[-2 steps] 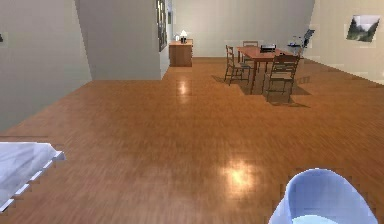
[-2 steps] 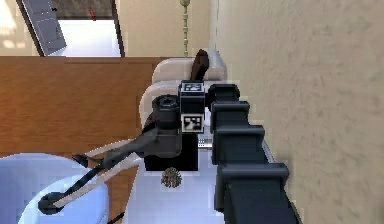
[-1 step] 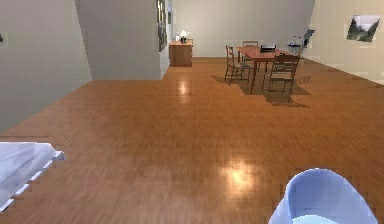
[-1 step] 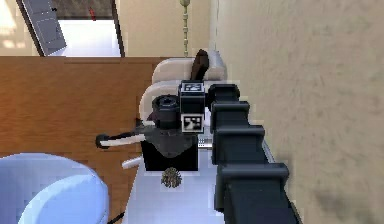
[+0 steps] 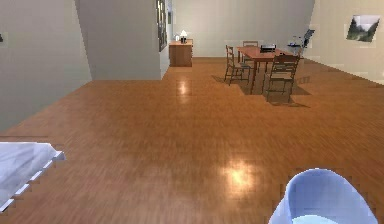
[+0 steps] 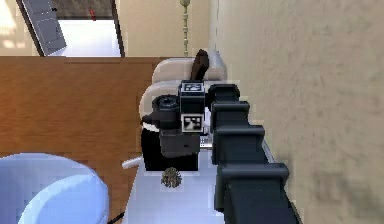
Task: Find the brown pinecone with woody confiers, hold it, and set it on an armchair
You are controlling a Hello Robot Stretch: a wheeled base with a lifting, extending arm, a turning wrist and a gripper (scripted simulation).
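A small brown, scaly lump that looks like the pinecone (image 6: 171, 178) lies on a white tabletop (image 6: 150, 200) in the arm side view. The dark arm (image 6: 245, 160) rises from the bottom edge to two white marked squares (image 6: 192, 105). Left of them is the gripper (image 6: 158, 122), its dark body just above the pinecone in the picture. I cannot tell whether it holds anything or touches the pinecone. A pale blue armchair (image 6: 45, 190) stands at the lower left, and its rim (image 5: 322, 198) also shows at the forward view's bottom right.
A cream seat (image 6: 178, 70) with a dark thing (image 6: 200, 64) on it stands beyond the table by the beige wall. A doorway (image 6: 45, 25) opens at the upper left. Ahead lie wood floor, a dining table (image 5: 262, 55) with chairs, a small cabinet (image 5: 181, 52) and a white bed corner (image 5: 22, 165).
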